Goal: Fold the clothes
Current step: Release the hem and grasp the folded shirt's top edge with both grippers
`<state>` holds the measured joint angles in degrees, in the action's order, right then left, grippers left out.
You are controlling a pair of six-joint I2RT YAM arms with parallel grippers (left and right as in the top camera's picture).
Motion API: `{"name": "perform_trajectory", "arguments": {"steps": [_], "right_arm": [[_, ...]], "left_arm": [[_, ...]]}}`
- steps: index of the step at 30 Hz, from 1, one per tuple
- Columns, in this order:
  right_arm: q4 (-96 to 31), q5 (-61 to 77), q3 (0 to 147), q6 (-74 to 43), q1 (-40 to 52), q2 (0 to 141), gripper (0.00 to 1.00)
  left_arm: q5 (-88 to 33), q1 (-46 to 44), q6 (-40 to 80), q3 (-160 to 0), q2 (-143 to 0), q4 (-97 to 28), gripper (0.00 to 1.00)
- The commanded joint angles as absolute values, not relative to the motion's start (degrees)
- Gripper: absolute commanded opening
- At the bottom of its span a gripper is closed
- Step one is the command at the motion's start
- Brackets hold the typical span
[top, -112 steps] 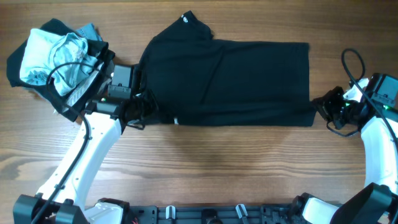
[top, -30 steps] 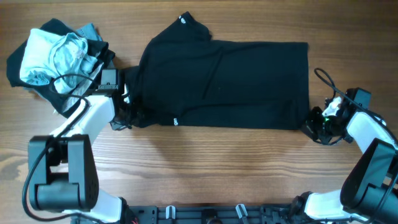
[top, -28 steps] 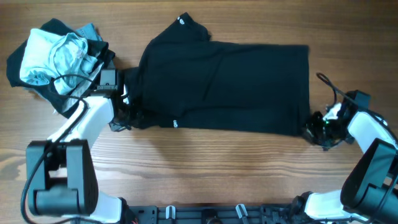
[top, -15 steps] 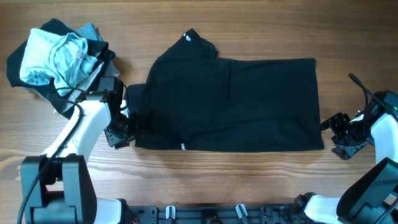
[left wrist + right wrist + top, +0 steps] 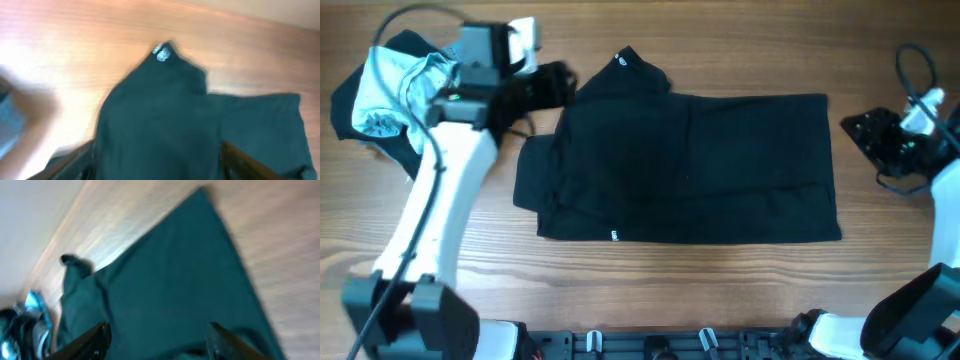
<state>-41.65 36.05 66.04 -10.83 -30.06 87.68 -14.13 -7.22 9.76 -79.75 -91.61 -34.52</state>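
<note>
The left fingers [image 5: 244, 161] and right fingers [image 5: 86, 339], both apart, had released the T-shirt [image 5: 690, 160] and swung toward 12 o'clock, next fold pending.

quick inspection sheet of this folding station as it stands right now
surface: wooden table, light brown grain
job's things: black T-shirt lies flat mid-table in a rough rectangle; white tags at collar and hem
clutter: heap of light blue and dark clothes at the far left corner
grippers: left tool open, holding nothing, near the collar; right tool open, holding nothing, apart from the shirt's right edge
cables: black cable runs along the left arm; another loops above the right arm
surroundings: dark rail along the near edge
</note>
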Motion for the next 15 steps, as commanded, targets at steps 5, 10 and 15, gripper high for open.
{"name": "perform_trajectory", "arguments": {"steps": [5,10,15], "right_arm": [[-41.8,30.2,66.9,-9.2,-21.2,86.8,0.69],[-43.4,28.0,66.9,-10.5,-20.1,86.8,0.70],[-44.2,27.9,66.8,-10.5,-20.1,86.8,0.70]], "left_arm": [[-12.1,-12.7,2.2,-83.3,-116.2,-16.5,0.82],[-10.9,-14.2,-1.3,-85.1,-126.2,-4.0,0.84],[-9.3,-14.4,-1.3,-85.1,-130.9,1.1,0.83]]}}
